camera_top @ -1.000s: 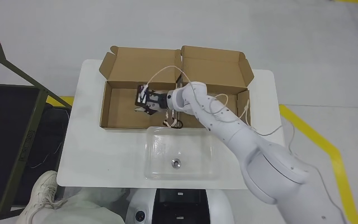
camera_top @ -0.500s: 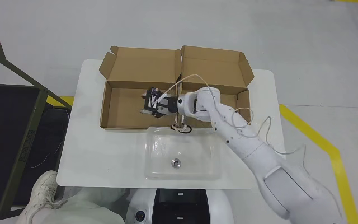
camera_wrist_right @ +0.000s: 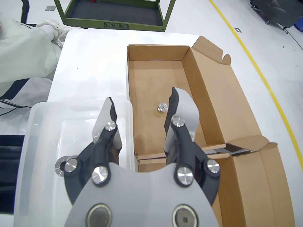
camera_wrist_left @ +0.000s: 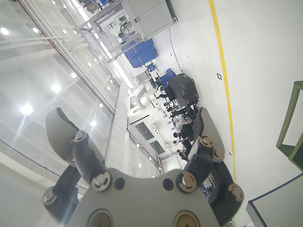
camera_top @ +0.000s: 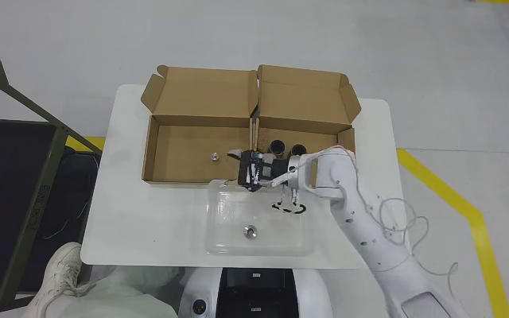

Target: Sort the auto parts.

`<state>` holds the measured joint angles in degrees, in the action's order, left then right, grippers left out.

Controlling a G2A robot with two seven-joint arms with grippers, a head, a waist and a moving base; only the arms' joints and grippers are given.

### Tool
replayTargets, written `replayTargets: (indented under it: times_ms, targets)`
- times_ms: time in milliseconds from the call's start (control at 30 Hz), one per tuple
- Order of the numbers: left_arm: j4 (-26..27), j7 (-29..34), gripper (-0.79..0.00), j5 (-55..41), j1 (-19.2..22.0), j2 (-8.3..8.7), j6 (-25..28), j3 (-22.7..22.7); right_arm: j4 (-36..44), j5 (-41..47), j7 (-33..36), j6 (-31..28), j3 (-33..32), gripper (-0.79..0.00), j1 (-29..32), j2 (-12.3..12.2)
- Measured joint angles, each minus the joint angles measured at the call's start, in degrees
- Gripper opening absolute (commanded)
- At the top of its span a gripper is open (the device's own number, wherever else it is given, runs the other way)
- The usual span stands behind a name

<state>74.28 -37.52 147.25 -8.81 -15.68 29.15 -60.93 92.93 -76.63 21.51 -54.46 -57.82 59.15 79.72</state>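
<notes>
My right gripper (camera_top: 253,169) (camera_wrist_right: 142,105) hangs open and empty over the seam between the cardboard box and the clear bin. A small silver-capped part (camera_top: 213,157) (camera_wrist_right: 162,109) stands on the floor of the left cardboard compartment (camera_top: 171,151) (camera_wrist_right: 146,76), just beyond the fingertips. Two black cylinders (camera_top: 288,148) sit in the right compartment. A metal ring (camera_top: 250,231) (camera_wrist_right: 61,165) lies in the clear bin (camera_top: 219,238) (camera_wrist_right: 35,112), partly hidden by the gripper's body in the right wrist view. My left gripper (camera_wrist_left: 129,121) is open, empty and points about level out into the room.
The box's lid flaps (camera_top: 254,87) stand up along the far side. A cable loop (camera_top: 288,207) hangs from the right arm over the bin. A green cart (camera_wrist_right: 113,12) stands on the floor beyond the table. Bare white tabletop (camera_top: 119,207) lies left of the bin.
The right gripper pulled back from inside the left compartment toward the bin. The small silver-capped part now shows on the box floor where the gripper was.
</notes>
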Motion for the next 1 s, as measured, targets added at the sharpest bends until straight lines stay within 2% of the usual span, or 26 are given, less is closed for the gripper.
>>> replayTargets:
  times_ms: [167, 333, 667, 900, 1000]
  targets:
    - [0.0, 0.0, 0.000, 0.0, 0.0, 0.00, 0.0, 0.0, 4.2, -1.0, 3.1, -3.1, -1.9, -0.292, 3.6, -1.4]
    - [0.0, 0.0, 0.000, 0.0, 0.0, 0.00, 0.0, 0.0, 6.9, -1.5, 6.3, -3.6, -2.3, -0.289, 5.8, -2.6]
    - [0.0, 0.0, 0.000, 0.0, 0.0, 0.00, 0.0, 0.0, 10.9, -1.9, 8.5, -3.5, 0.9, -0.289, 7.3, -6.5]
    - [0.0, 0.0, 0.000, 0.0, 0.0, 0.00, 0.0, 0.0, 11.3, -2.6, 8.8, -3.5, 4.1, -0.329, 7.1, -9.5]
    - [0.0, 0.0, 0.000, 0.0, 0.0, 0.00, 0.0, 0.0, 11.2, -2.9, 8.9, -3.5, 5.5, -0.323, 6.7, -10.7]
